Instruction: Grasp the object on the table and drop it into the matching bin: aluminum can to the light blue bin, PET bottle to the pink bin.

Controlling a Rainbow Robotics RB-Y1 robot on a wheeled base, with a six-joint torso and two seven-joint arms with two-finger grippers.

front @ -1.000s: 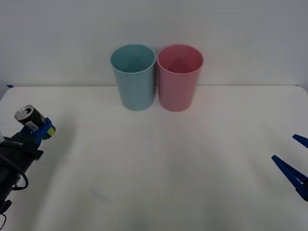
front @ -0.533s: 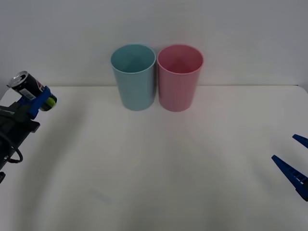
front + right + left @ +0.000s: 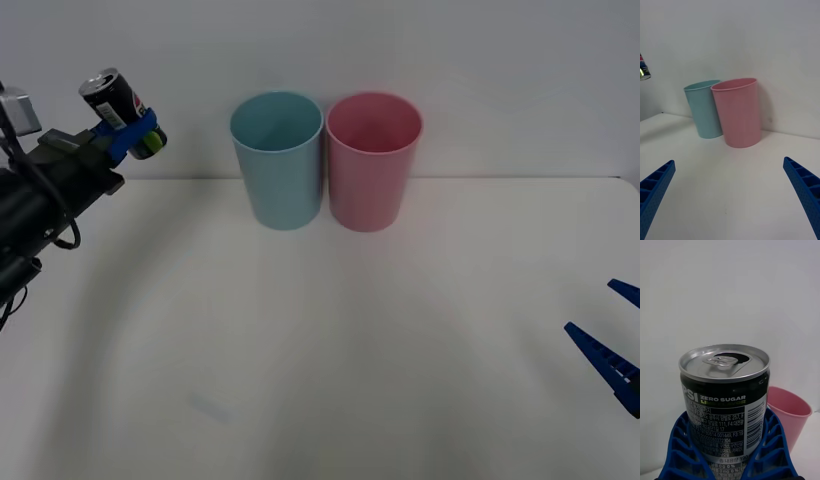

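- Front view, upper left of the frame: left gripper (image 3: 133,135) up in the air, blue fingers clamped round a small dark can (image 3: 112,98), silver top tilted toward the upper left.
- Can well clear of the white table (image 3: 330,340), off to the left of both bins, about level with their rims.
- Top centre of the frame: light blue bin (image 3: 278,160) and pink bin (image 3: 373,161) upright side by side, blue on the left, walls just about touching, both at the far edge of the table near the wall.
- Lower right edge of the frame: right gripper (image 3: 622,335) well above the table, fingers spread wide, nothing in them.
- Left wrist view: can (image 3: 723,400) dead centre, pull tab opening visible on the lid, white "ZERO SUGAR" and yellow-green lettering on the side, ribbed blue fingers (image 3: 681,450) hugging both flanks; bit of the pink bin (image 3: 788,416) poking out behind on the right.
- Right wrist view: both bins mid-frame, pink bin (image 3: 738,112) nearer and overlapping the blue one (image 3: 703,108); blue fingertips (image 3: 655,187) far apart at the bottom corners.
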